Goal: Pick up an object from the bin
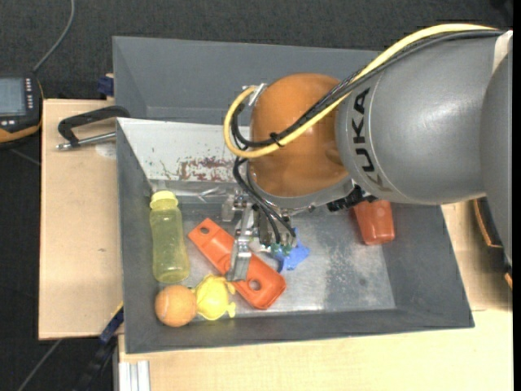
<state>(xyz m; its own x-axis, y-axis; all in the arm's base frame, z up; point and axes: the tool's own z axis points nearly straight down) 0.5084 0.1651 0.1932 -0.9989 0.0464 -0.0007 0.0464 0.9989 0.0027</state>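
Black block lettering is printed along the grey arm [431,112], just beside the orange wrist cover [293,137]. The letters "KUKA" can be read, partly hidden at the lower end. The display of the small device [16,100] is too small to be read.

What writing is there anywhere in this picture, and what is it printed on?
"KUKA": black letters running down the grey arm casing, partly hidden at the lower end.
On the small screen device outside the bin at the left: too small to read.
On the yellow bottle and the other things in the bin: no readable text.
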